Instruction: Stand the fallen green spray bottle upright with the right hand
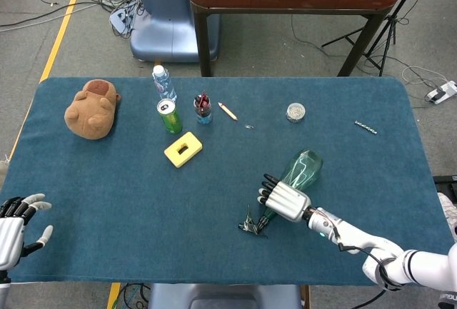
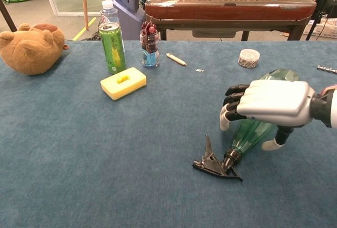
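Observation:
The green spray bottle (image 1: pixel 305 166) (image 2: pixel 248 133) lies on its side on the blue table (image 1: pixel 114 202). Its black trigger nozzle (image 1: pixel 251 225) (image 2: pixel 214 164) points toward the near edge and its wide base faces away. My right hand (image 1: pixel 284 199) (image 2: pixel 271 101) lies across the bottle's narrow part just above the nozzle. The fingers (image 2: pixel 229 113) arch over one side and the thumb (image 2: pixel 272 144) sits on the other; no firm grip shows. My left hand (image 1: pixel 14 227) hovers with its fingers apart at the table's near left corner, holding nothing.
At the back left stand a brown plush bear (image 1: pixel 91 108), a water bottle (image 1: pixel 163 82), a green can (image 1: pixel 169 116), a small jar (image 1: pixel 203 108) and a yellow block (image 1: pixel 183 148). A pencil (image 1: pixel 227 111), a round tin (image 1: pixel 295 113) and a metal bit (image 1: pixel 365 128) lie farther right.

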Robot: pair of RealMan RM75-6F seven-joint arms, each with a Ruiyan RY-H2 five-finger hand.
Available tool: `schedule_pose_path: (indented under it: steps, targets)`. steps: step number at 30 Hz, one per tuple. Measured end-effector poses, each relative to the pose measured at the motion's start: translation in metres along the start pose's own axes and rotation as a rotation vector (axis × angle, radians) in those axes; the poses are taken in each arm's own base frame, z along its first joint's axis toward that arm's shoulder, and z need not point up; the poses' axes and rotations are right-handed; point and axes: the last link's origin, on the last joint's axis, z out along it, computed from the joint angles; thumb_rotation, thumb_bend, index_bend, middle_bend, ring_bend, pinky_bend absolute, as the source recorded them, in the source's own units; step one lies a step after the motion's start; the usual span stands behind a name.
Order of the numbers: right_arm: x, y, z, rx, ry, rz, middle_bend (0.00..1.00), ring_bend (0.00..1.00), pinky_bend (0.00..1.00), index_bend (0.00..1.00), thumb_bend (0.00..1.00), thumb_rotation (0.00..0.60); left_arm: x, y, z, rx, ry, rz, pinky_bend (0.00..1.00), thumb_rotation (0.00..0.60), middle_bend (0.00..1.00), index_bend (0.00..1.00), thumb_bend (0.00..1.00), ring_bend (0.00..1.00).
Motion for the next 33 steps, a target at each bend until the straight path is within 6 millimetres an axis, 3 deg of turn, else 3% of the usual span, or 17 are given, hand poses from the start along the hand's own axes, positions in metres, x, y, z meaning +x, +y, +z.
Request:
schedule_pose_path:
  steps: [13, 20, 26, 33]
  targets:
    - [-0.003, 0.002, 0.008, -0.010, -0.006, 0.017, 0.28, 0.15, 0.10, 0.42, 0.26, 0.600, 0.000, -0.002, 0.000, 0.005, 0.000, 0.002, 0.14, 0.600, 0.25, 0.37, 0.33, 0.21]
    - [0.003, 0.005, 0.010, -0.030, 0.026, 0.038, 0.36, 0.20, 0.11, 0.58, 0.32, 0.600, 0.000, -0.002, 0.000, 0.004, -0.001, 0.003, 0.14, 0.600, 0.25, 0.37, 0.33, 0.21]
    - [0.018, 0.011, 0.010, -0.075, 0.112, 0.170, 0.40, 0.25, 0.14, 0.65, 0.34, 0.600, 0.000, -0.002, 0.001, 0.005, -0.002, 0.005, 0.14, 0.600, 0.25, 0.37, 0.33, 0.21]
    - [0.040, 0.030, 0.004, -0.148, 0.233, 0.452, 0.43, 0.28, 0.17, 0.68, 0.35, 0.600, -0.002, 0.000, 0.001, 0.002, -0.007, 0.005, 0.14, 0.600, 0.25, 0.37, 0.33, 0.21]
